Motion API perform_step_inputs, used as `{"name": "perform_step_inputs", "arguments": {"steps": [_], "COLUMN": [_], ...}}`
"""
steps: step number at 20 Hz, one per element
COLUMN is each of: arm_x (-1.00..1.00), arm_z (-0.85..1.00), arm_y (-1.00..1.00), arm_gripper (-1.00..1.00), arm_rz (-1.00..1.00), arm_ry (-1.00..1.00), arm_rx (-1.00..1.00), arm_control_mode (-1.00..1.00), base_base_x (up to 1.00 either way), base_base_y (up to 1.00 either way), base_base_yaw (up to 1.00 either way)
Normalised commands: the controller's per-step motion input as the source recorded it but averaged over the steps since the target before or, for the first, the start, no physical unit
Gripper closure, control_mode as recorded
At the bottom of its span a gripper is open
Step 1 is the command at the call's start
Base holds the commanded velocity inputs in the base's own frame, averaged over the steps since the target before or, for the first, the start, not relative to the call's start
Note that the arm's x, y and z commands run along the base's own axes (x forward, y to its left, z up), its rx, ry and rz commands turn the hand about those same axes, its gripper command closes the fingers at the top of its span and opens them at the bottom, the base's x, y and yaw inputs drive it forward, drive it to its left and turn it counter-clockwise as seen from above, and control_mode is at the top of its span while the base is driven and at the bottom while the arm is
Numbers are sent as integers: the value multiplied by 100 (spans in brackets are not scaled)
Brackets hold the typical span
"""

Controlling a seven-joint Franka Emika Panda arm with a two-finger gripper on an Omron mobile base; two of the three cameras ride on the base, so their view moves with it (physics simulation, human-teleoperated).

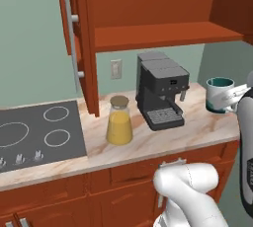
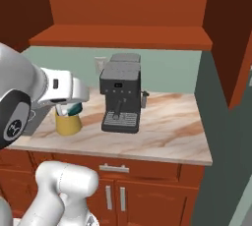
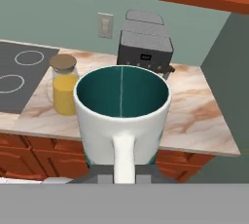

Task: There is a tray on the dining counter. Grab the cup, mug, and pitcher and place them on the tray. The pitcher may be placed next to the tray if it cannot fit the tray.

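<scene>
The white mug (image 3: 121,116) with a teal inside stands upright in the air, in front of the stovetop counter. My gripper (image 3: 124,173) is shut on its white loop handle. In the left base view the mug (image 1: 219,94) hangs at the right edge with the gripper (image 1: 234,97) beside it. My arm partly covers the mug (image 2: 75,108) in the right base view. The pitcher (image 1: 119,121), clear glass with orange-yellow liquid and a brown lid, stands on that counter left of the coffee machine. The pitcher (image 3: 64,87) shows behind the mug, and the pitcher (image 2: 68,123) sits half hidden. The tray, cup and dining counter are out of view.
A dark coffee machine (image 1: 160,90) stands mid-counter on the marbled top (image 2: 167,131). A black stovetop (image 1: 37,132) lies to the left. An open cabinet door (image 1: 79,38) hangs above the pitcher, with a shelf (image 1: 163,34) overhead. A grey-green wall (image 2: 216,136) bounds the right end.
</scene>
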Motion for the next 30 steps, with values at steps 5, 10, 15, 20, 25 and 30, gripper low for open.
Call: {"name": "perform_step_inputs", "arguments": {"steps": [5,10,15,20,25,30], "arm_x": [0,0,0,0,0,0], "arm_z": [0,0,0,0,0,0], "arm_y": [0,0,0,0,0,0], "arm_gripper": [100,100,100,100,100,100], "arm_rz": [0,0,0,0,0,0], "arm_ry": [0,0,0,0,0,0], "arm_rx": [0,0,0,0,0,0], "arm_control_mode": [100,100,100,100,100,100], "base_base_x": [-100,-100,-82,-19,40,100], "base_base_y": [0,11,34,67,64,16], "base_base_yaw": [19,53,85,100,93,60]}}
